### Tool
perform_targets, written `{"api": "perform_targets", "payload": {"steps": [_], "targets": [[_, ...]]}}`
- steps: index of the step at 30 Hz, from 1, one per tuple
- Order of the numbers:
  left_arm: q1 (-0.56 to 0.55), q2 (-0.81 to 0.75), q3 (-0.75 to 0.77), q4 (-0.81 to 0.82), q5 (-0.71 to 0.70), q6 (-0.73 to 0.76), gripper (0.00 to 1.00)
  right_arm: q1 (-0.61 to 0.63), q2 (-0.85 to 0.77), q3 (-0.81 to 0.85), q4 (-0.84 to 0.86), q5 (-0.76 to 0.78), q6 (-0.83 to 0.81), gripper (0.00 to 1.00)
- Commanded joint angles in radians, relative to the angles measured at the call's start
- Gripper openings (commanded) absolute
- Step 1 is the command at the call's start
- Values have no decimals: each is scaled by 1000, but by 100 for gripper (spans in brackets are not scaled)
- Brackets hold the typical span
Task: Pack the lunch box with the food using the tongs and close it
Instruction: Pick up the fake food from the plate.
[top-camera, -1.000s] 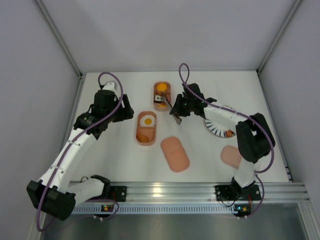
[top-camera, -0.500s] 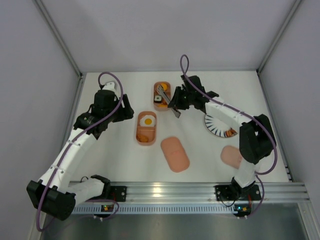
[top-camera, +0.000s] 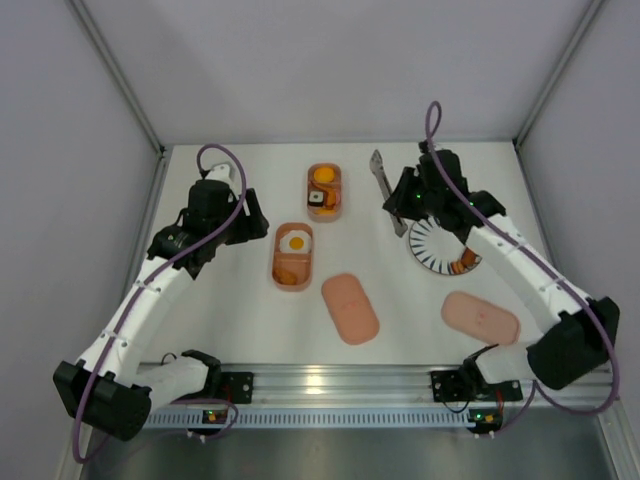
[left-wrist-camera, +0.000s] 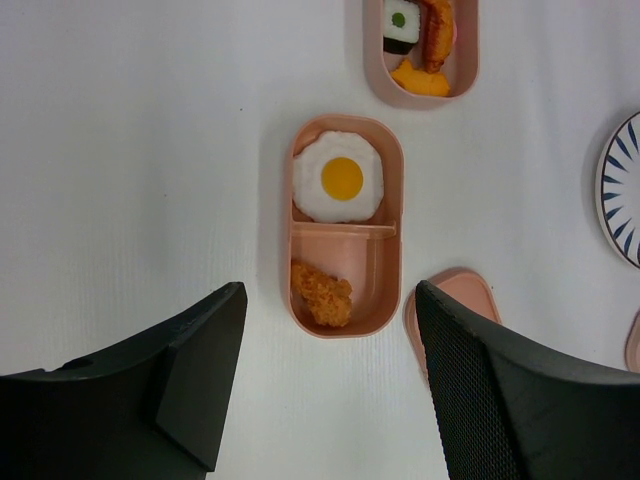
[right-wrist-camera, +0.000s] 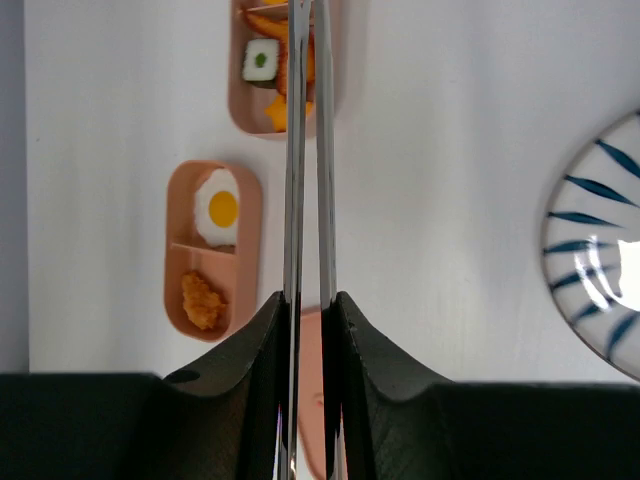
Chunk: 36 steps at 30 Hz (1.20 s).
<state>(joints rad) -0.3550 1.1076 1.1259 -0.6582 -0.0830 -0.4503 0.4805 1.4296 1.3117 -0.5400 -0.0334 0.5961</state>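
Observation:
The lunch box lies in four salmon-pink parts. The far tray (top-camera: 325, 190) holds a sushi roll (right-wrist-camera: 262, 60) and orange pieces. The near tray (top-camera: 292, 256) holds a fried egg (left-wrist-camera: 340, 178) and a breaded piece (left-wrist-camera: 320, 293). Two lids (top-camera: 350, 307) (top-camera: 480, 318) lie flat nearer the arms. My right gripper (top-camera: 403, 201) (right-wrist-camera: 309, 300) is shut on the silvery tongs (top-camera: 379, 168) (right-wrist-camera: 296, 150), to the right of the far tray. The tongs' arms run close together with nothing seen between them. My left gripper (top-camera: 250, 222) (left-wrist-camera: 328, 330) hovers open, left of the near tray.
A round white plate (top-camera: 428, 250) with dark radial stripes sits right of centre, a piece of food (top-camera: 461, 267) on its near rim. Grey walls close the table on three sides, and a metal rail runs along the near edge.
My right arm has swung right and back, carrying the tongs from over the far tray to the bare table beside it. The right lid now shows whole. The left arm has not moved.

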Motion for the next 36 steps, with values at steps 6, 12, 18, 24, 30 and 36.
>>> {"api": "perform_targets", "payload": {"steps": [6, 12, 18, 24, 30, 36], "targets": [[5, -48, -9, 46, 46, 5, 74, -169, -405, -181, -323, 204, -45, 29], [5, -51, -21, 65, 77, -1, 74, -235, -564, -227, -489, 291, -51, 38], [4, -57, -40, 83, 77, -5, 74, -253, -621, -279, -543, 357, -52, 43], [4, -57, -41, 81, 104, -4, 74, -266, -630, -362, -514, 351, -50, 45], [5, -54, -46, 83, 103, -4, 74, -299, -614, -373, -492, 346, -64, 45], [5, -51, -48, 85, 101, -4, 74, -368, -574, -397, -443, 276, -87, 45]]}}
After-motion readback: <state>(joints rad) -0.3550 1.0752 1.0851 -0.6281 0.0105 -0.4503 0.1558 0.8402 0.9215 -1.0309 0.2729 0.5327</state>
